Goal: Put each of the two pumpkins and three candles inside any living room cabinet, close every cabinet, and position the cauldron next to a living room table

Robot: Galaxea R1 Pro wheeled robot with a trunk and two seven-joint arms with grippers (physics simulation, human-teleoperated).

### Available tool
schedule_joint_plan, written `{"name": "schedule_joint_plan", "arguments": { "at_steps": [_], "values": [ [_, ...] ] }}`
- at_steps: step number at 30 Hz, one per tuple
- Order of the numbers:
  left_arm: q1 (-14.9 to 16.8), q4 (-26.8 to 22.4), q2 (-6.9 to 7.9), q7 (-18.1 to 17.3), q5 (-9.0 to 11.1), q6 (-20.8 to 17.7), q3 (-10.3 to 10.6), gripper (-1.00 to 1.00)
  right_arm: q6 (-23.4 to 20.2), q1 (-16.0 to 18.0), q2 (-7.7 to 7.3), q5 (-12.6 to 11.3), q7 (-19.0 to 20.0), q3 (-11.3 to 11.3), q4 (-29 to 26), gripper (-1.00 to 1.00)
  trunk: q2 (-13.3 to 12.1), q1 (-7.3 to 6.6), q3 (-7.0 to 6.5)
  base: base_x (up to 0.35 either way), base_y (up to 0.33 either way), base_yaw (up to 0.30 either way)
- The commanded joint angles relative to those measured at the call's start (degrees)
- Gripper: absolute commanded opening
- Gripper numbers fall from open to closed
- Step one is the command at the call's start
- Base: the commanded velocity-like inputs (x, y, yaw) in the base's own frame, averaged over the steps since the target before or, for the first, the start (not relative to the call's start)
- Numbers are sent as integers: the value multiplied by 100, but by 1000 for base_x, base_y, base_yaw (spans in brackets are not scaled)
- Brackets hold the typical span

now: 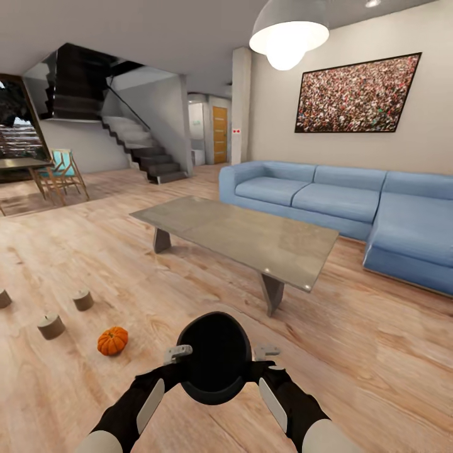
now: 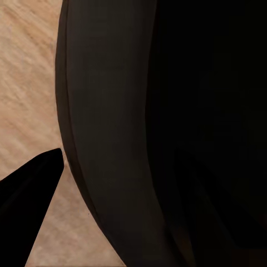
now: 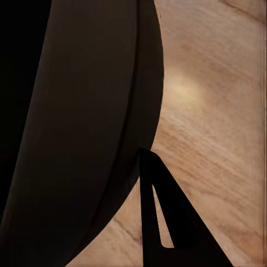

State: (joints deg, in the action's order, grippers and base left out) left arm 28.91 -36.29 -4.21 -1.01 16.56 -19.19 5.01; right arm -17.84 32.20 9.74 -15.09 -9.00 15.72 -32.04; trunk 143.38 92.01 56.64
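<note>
- The left tool (image 1: 178,354) is pressing against the left side of the cauldron (image 1: 216,363), gripping its rim; in the left wrist view one dark finger (image 2: 30,189) is lying outside the cauldron wall (image 2: 111,139).
- The right tool (image 1: 265,352) is gripping the cauldron's right side in the same way; in the right wrist view one finger (image 3: 161,217) is sitting just beside the dark curved wall (image 3: 83,128).
- Both tools are clenching on the cauldron, one on each side.
- The cauldron, a black round pot with its open mouth facing the head camera, is being carried between the two arms above the wooden floor (image 1: 352,352).
- The pumpkin (image 1: 112,340) is resting on the floor to the left of the cauldron, near it but not touching.
- Three candles are standing on the floor further left: one (image 1: 51,326) near the pumpkin, one (image 1: 82,299) behind it, and one (image 1: 4,298) cut by the picture's left edge.
- The table (image 1: 251,236) is standing ahead of the cauldron, well apart from it, with a glossy grey-brown top.
- A blue sofa (image 1: 352,201) is sitting behind and to the right of the table, against the wall.
- A framed picture (image 1: 357,94) is hanging above the sofa, and a ceiling lamp (image 1: 288,34) is glowing overhead.
- A staircase (image 1: 141,148) is rising at the far left of the room, with chairs (image 1: 61,173) beside a second table at the left edge.
</note>
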Motion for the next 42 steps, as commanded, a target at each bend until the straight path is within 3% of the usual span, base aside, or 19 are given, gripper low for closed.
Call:
{"name": "schedule_joint_plan", "arguments": {
  "at_steps": [1, 9, 32, 42],
  "values": [
    [1, -3, 34, 4, -30, -32, 9, -100, -9, 9, -7, -137, -47, 90, -382, -100, 3, 0, 5, 106, 55, -287],
    [1, -6, 34, 4, -30, -32, 9, -100, -9, 8, -7, -138, -49, 90, -382, -100, 3, 0, 5, 91, 12, -257],
    [1, -2, 34, 4, -30, -32, 9, -100, -9, 6, -7, -138, -49, 90, -382, -100, 3, 0, 5, 44, 84, -10],
    [1, -3, 40, 4, -30, -32, 9, -100, -9, 8, -8, -135, -48, 90, -382, -100, 3, 0, -29, 0, 65, -140]
  ]
}}
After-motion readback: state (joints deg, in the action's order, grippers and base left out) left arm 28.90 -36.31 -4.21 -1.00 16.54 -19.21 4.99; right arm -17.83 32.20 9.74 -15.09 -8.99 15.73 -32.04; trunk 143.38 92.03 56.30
